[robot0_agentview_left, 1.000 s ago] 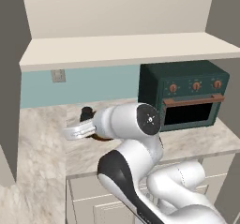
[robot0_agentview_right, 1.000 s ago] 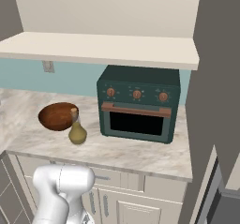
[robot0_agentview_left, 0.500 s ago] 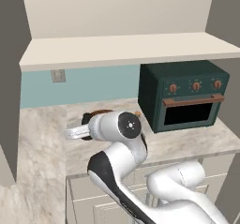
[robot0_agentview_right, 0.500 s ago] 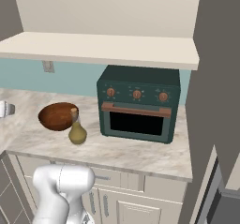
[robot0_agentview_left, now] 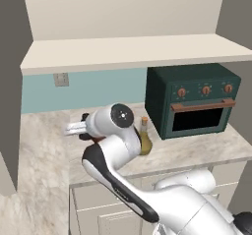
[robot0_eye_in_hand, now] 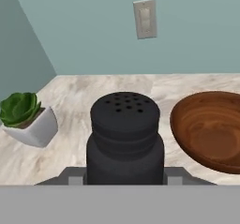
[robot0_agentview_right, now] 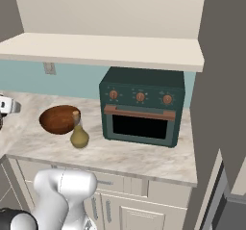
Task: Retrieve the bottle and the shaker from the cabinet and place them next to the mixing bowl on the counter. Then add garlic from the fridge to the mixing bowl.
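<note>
Black shaker (robot0_eye_in_hand: 125, 138), brown wooden bowl (robot0_eye_in_hand: 211, 130), dark green oven (robot0_agentview_right: 142, 106).

i hold the black shaker (robot0_eye_in_hand: 125, 138) upright, its perforated cap facing me. just to its right sits the wooden mixing bowl (robot0_eye_in_hand: 208, 131) on the marble counter (robot0_eye_in_hand: 75, 94). a small potted succulent (robot0_eye_in_hand: 26, 117) stands left; a wall switch (robot0_eye_in_hand: 145, 18) is above.
</note>
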